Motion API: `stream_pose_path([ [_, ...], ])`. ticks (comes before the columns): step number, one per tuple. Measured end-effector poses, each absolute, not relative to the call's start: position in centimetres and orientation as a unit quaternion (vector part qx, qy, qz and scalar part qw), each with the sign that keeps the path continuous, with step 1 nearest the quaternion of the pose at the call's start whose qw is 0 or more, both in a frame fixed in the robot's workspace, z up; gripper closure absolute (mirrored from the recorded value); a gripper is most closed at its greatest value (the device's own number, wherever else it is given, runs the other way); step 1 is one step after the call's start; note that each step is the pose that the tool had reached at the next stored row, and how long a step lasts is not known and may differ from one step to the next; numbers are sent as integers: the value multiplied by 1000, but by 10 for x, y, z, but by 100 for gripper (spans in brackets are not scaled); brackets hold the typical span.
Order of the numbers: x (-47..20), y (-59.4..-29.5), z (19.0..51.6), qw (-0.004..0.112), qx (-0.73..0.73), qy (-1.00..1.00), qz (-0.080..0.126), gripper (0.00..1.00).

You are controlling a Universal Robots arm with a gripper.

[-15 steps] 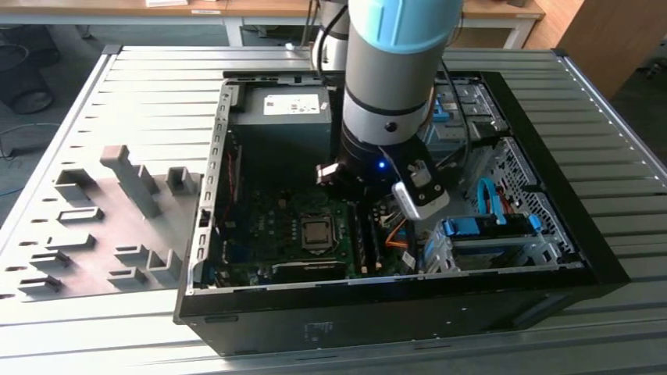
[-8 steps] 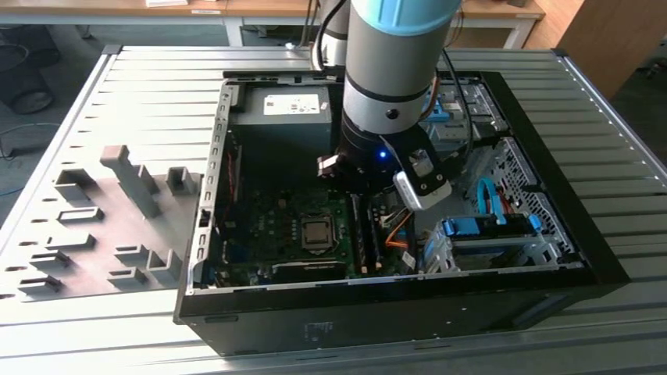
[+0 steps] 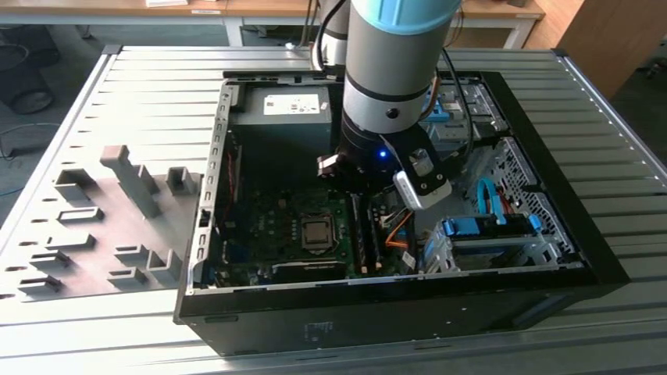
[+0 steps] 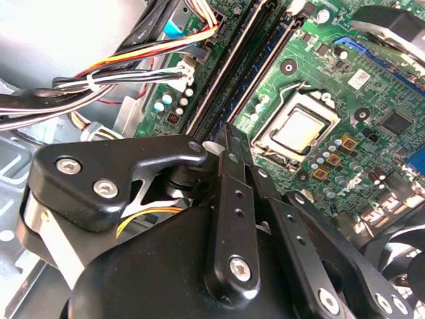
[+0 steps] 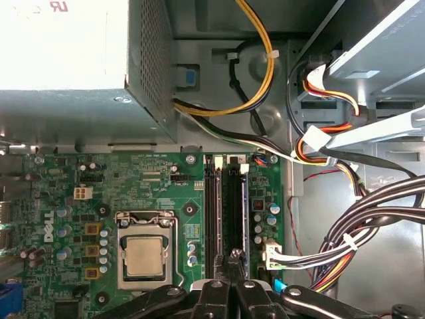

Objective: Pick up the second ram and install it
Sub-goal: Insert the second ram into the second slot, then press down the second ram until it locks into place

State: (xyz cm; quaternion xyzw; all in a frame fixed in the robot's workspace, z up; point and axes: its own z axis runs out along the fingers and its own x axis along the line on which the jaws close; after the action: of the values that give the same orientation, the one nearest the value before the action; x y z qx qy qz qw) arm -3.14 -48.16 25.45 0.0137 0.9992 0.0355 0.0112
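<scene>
The second ram [image 5: 234,212] is a thin dark stick standing on edge in a memory slot of the green motherboard [image 5: 66,173], in line with my fingertips. It also shows as a long dark strip [image 4: 265,66] beside the neighbouring slot [image 4: 226,73]. My gripper [image 5: 234,254] has its fingers drawn together just above the stick's upper edge, near one end of the slot. In the exterior view the gripper [image 3: 360,195] reaches down into the open computer case, just above the dark slots [image 3: 367,230].
The processor socket [image 5: 144,256] lies close beside the slots. Bundled cables [image 5: 358,232] run along the other side. The power supply [image 5: 73,66] stands past the slots' far end. A blue drive cage [image 3: 490,234] sits toward the exterior view's right and a grey slotted holder [image 3: 105,226] toward its left.
</scene>
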Motion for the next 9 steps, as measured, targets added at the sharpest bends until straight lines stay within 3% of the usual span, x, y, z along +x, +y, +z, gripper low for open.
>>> stream_pose_path([
  [9,-31,-480,253,11,14,999,35,89],
])
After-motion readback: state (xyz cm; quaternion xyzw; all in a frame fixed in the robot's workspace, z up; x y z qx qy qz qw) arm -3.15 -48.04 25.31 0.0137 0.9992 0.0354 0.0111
